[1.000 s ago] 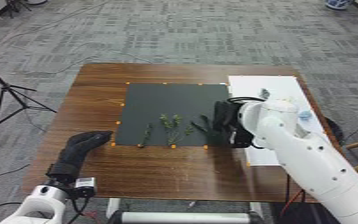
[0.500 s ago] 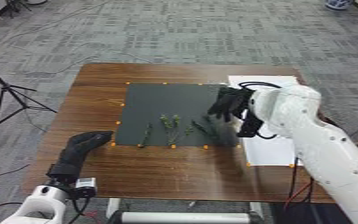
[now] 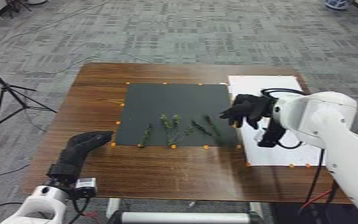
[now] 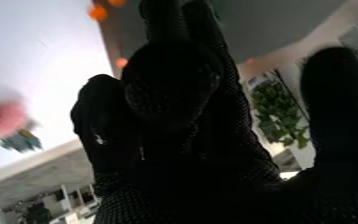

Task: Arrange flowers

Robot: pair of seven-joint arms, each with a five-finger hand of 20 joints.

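We have green sprigs (image 3: 171, 131) laid side by side on a dark mat (image 3: 175, 97), toward the bench (image 3: 158, 175)'s near edge; spread like that, we judge, so each stem reads separately and the gaps can be filled. Along the bench's right edge lies a white sheet (image 3: 269, 152), probably our supply side, with a blurred pink bloom (image 4: 7, 119) and a blue-grey one (image 4: 21, 141) on it. Our right hand (image 3: 248, 106) is over the border of mat and sheet, fingers loosely extended, grasping nothing, well placed to fetch the next piece. Our left hand (image 3: 88, 141), relaxed and unloaded, waits by the bench's left edge, presumably to leave the work free. Thin stems could roll or snag if we brush them.
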